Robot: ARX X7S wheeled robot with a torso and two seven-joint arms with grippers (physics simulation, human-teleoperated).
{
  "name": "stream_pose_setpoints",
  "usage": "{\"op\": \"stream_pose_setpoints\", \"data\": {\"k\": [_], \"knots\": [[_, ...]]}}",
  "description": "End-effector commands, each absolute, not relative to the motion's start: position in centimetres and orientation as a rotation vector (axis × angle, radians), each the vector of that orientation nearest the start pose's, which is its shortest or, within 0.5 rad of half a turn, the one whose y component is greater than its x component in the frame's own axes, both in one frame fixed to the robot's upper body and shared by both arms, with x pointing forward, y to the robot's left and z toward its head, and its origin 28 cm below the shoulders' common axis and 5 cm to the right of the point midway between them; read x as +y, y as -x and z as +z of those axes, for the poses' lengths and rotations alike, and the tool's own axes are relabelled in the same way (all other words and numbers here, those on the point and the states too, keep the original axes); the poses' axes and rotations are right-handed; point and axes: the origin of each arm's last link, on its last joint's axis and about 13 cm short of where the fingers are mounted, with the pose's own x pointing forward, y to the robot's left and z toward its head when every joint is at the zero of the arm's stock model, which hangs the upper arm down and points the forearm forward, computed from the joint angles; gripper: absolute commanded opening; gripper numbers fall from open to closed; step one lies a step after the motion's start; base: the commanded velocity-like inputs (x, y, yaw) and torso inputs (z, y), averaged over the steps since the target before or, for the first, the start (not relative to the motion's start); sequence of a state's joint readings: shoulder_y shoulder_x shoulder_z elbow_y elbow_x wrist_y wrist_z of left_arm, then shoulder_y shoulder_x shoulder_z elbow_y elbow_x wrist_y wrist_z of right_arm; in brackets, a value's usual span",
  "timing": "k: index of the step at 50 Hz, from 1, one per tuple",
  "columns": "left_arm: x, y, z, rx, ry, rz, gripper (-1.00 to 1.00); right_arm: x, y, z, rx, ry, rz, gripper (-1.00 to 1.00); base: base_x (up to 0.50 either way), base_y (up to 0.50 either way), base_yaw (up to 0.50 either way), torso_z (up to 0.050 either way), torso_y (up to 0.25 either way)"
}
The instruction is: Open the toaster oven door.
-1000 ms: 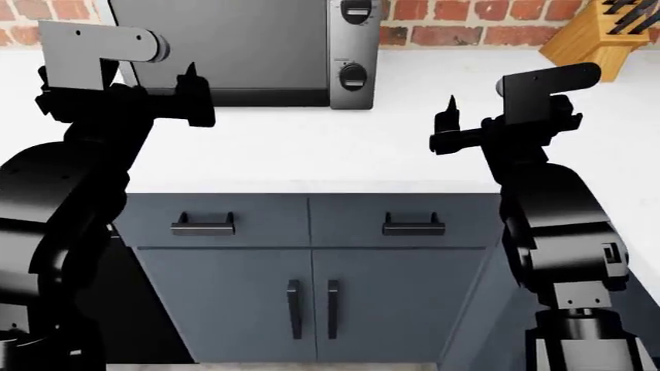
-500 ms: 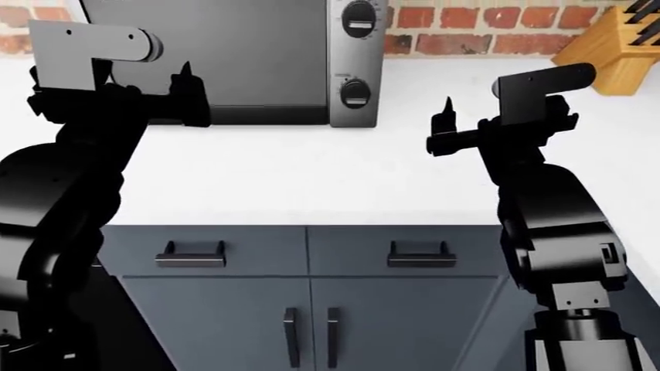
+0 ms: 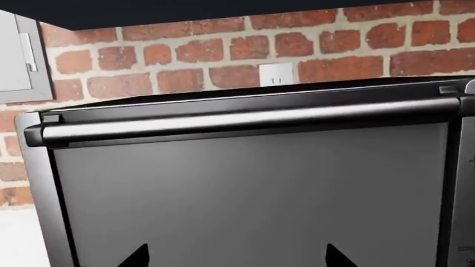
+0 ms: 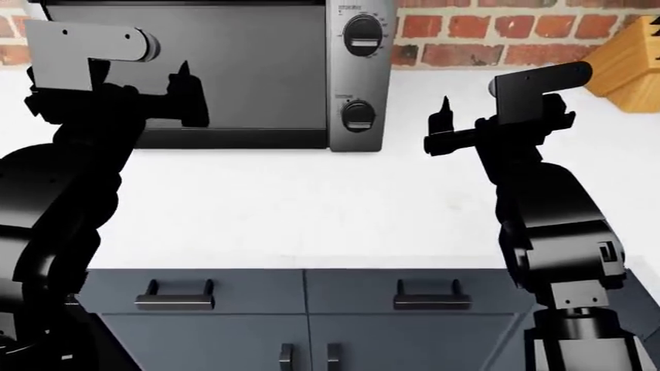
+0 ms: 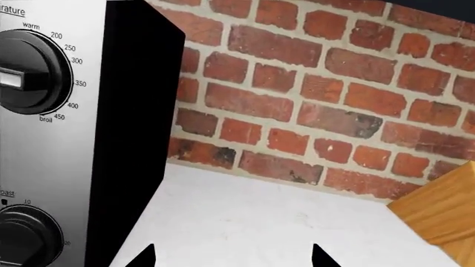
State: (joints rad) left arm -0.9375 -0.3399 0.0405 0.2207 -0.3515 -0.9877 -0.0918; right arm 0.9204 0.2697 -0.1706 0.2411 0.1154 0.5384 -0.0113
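The toaster oven stands at the back of the white counter, with two black knobs on its right panel. Its door is shut; in the left wrist view the door fills the frame with the long silver bar handle across its top. My left gripper is open and empty, close in front of the door's left part, below the handle; its fingertips show wide apart. My right gripper is open and empty, above the counter to the right of the oven, whose knob panel shows in the right wrist view.
A wooden knife block stands at the back right on the counter. A brick wall runs behind. Blue-grey drawers with black handles lie below the counter's front edge. A wall socket sits above the oven.
The head view has tilted up or moved in: oven and counter sit lower in the frame and the cabinet doors have mostly dropped out. Both grippers stay open.
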Motion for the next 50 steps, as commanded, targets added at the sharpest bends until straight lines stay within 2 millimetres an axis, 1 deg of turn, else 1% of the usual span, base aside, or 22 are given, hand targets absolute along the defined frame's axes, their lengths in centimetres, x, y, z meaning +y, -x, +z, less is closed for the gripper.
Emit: {"op": "stream_pose_setpoints", "data": {"k": [1,9,20,22,25,31,36,41,44,50], "knots": [[26.8,-31.8,26.2,-0.145,-0.077,0.014,1.0,-15.3,-36.9,20.6,-0.109,0.213,-0.012,1.0,0.27,0.0,0.0,0.0,0.0],[26.8,-31.7,26.2,-0.145,-0.077,0.014,1.0,-15.4,-36.9,20.5,-0.108,0.213,-0.012,1.0,0.26,0.0,0.0,0.0,0.0],[26.6,-31.5,26.3,-0.14,-0.107,0.009,1.0,-15.3,-36.9,20.3,-0.109,0.204,-0.012,1.0,0.0,0.0,0.0,0.0,0.001],[26.6,-31.4,26.2,-0.132,-0.158,0.001,1.0,-15.4,-37.0,20.2,-0.107,0.202,-0.012,1.0,0.0,0.0,0.0,0.0,0.0],[26.5,-30.8,26.4,-0.123,-0.321,-0.023,1.0,-15.4,-37.1,20.1,-0.106,0.2,-0.011,1.0,0.0,0.0,0.0,0.0,0.0],[26.4,-29.7,28.7,-0.129,-0.652,-0.053,1.0,-15.4,-37.4,19.8,-0.101,0.198,-0.008,1.0,0.0,0.0,0.0,0.0,0.0],[26.5,-29.1,31.0,-0.126,-0.831,-0.05,1.0,-15.4,-37.4,19.6,-0.098,0.195,-0.007,1.0,0.0,0.0,0.0,0.0,0.0],[26.5,-28.5,32.3,-0.1,-0.972,-0.06,1.0,-15.4,-37.5,19.4,-0.096,0.19,-0.004,1.0,0.0,0.0,0.0,0.0,0.0],[26.6,-28.7,33.1,-0.093,-1.064,-0.06,1.0,-15.4,-37.5,19.3,-0.094,0.189,-0.004,1.0,0.0,0.0,0.0,0.0,0.0],[26.7,-30.0,34.9,-0.088,-1.188,-0.066,1.0,-15.4,-37.5,19.1,-0.092,0.186,-0.005,1.0,0.0,0.0,0.0,0.0,0.0]]}}
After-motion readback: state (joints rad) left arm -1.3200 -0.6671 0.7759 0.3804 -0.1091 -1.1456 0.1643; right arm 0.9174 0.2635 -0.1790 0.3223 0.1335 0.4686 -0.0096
